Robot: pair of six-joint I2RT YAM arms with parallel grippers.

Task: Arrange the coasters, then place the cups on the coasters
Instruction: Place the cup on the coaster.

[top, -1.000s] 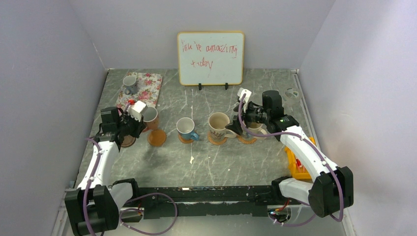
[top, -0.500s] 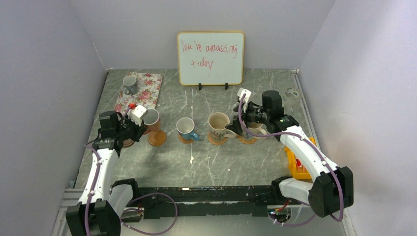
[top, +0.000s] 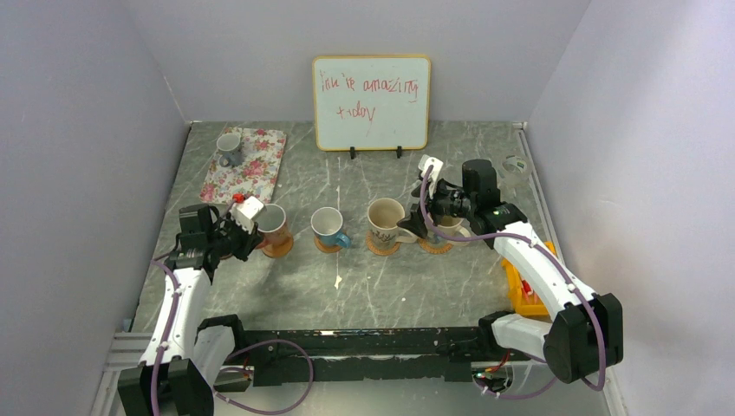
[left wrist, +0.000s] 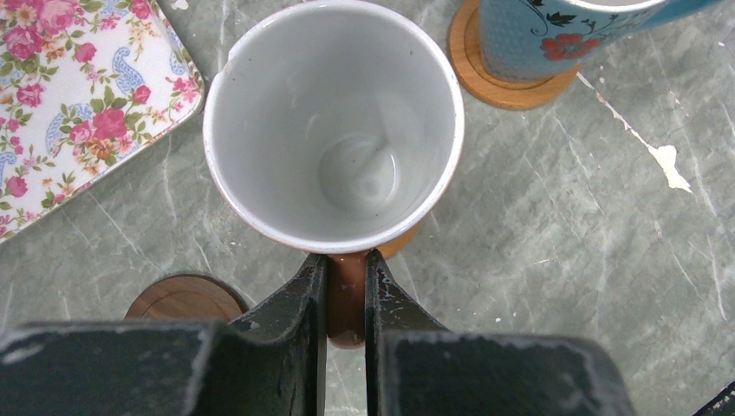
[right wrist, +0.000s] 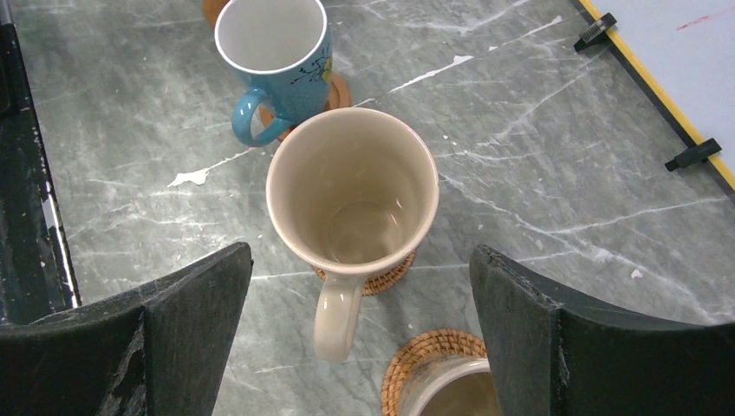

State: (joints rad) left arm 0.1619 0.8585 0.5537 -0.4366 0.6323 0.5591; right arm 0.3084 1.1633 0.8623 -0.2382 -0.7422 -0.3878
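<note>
My left gripper [top: 249,234] [left wrist: 345,262] is shut on the handle of the orange-brown cup [top: 270,222] [left wrist: 334,130], which stands upright over a tan coaster [top: 279,249] [left wrist: 400,245]; whether they touch I cannot tell. A dark brown coaster [left wrist: 185,297] lies bare just left of it. The blue-handled cup [top: 328,227] [right wrist: 273,52] and a cream cup [top: 386,222] [right wrist: 351,195] stand on coasters. My right gripper [top: 419,227] [right wrist: 360,334] hangs open above the cream cup's handle and a second cream cup [top: 452,228] on a woven coaster [right wrist: 431,348]. A small grey cup [top: 230,147] stands on the floral tray [top: 260,163].
A whiteboard [top: 371,102] stands at the back wall. A yellow object [top: 523,290] lies under the right arm near the right edge. A small clear item [top: 517,164] sits at the back right. Grey walls close in three sides.
My left arm has carried the orange-brown cup nearer, over the tan coaster. The right arm has not moved.
</note>
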